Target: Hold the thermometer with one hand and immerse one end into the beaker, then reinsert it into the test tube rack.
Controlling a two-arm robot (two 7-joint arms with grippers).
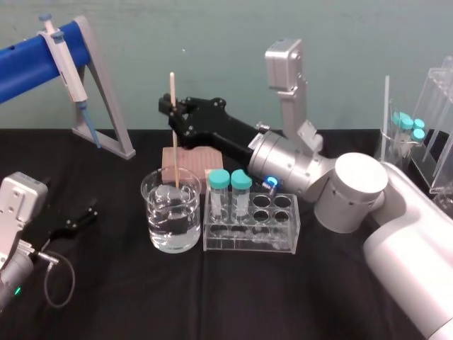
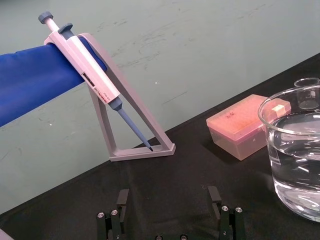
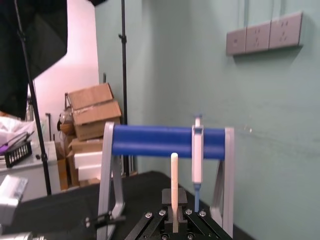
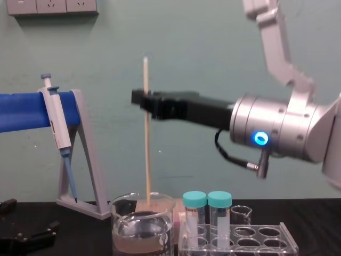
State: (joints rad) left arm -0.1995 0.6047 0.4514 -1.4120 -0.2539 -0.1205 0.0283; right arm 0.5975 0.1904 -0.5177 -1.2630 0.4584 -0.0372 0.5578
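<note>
My right gripper (image 1: 170, 110) is shut on the thermometer (image 1: 173, 127), a thin cream rod held upright over the beaker (image 1: 170, 212). In the chest view the thermometer (image 4: 146, 133) runs down from the right gripper (image 4: 139, 99) into the mouth of the beaker (image 4: 141, 226); whether its tip touches the cloudy liquid I cannot tell. The right wrist view shows the rod (image 3: 174, 185) rising from between the jaws. The clear test tube rack (image 1: 276, 237) stands just right of the beaker with two teal-capped tubes (image 1: 230, 190). My left gripper (image 2: 170, 215) rests open on the table at the left, holding nothing.
A grey-blue pipette (image 1: 67, 60) hangs on a grey angled stand with a blue bar (image 1: 106, 99) at the back left. A pink box (image 1: 195, 159) sits behind the beaker. A tiny glass beaker (image 4: 241, 213) stands behind the rack. More teal-capped tubes (image 1: 409, 127) are at the far right.
</note>
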